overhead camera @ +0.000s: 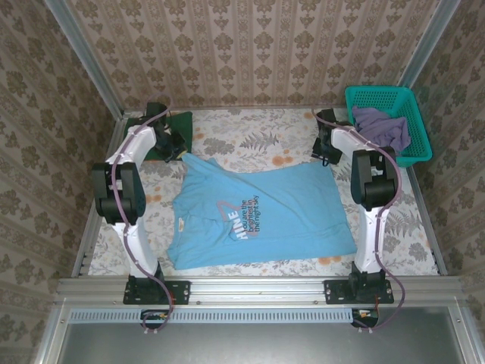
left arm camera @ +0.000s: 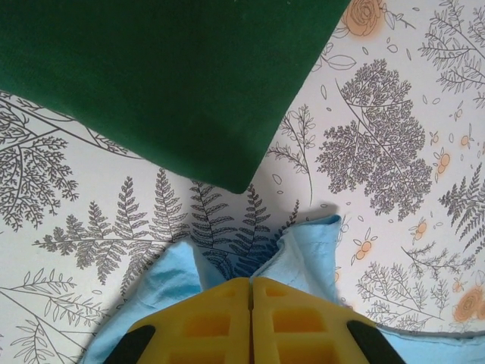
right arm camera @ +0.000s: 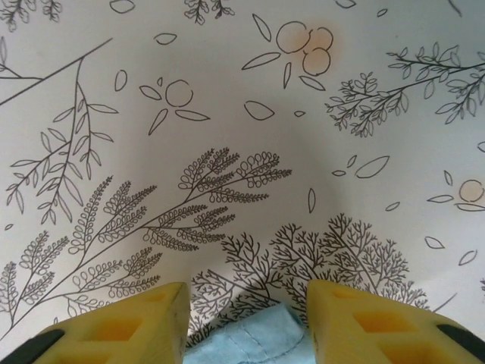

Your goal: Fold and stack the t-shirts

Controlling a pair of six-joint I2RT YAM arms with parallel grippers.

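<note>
The light blue t-shirt (overhead camera: 261, 212) with dark chest lettering lies spread across the middle of the table. My left gripper (overhead camera: 184, 155) is at its far left corner. In the left wrist view that gripper (left arm camera: 251, 282) is shut, and the blue cloth (left arm camera: 314, 250) bunches up on both sides of the joined yellow fingers. My right gripper (overhead camera: 326, 158) is at the shirt's far right corner. It stands open (right arm camera: 246, 292), and the blue hem corner (right arm camera: 254, 341) lies flat between its fingers. The dark green t-shirt (overhead camera: 173, 130) (left arm camera: 151, 76) lies folded at the back left. The dull purple t-shirt (overhead camera: 383, 127) sits in the basket.
A teal mesh basket (overhead camera: 379, 92) stands at the back right corner. The table wears a floral printed cloth (overhead camera: 250, 136). Patterned walls close in the back and both sides, and a metal rail (overhead camera: 258, 288) runs along the near edge by the arm bases.
</note>
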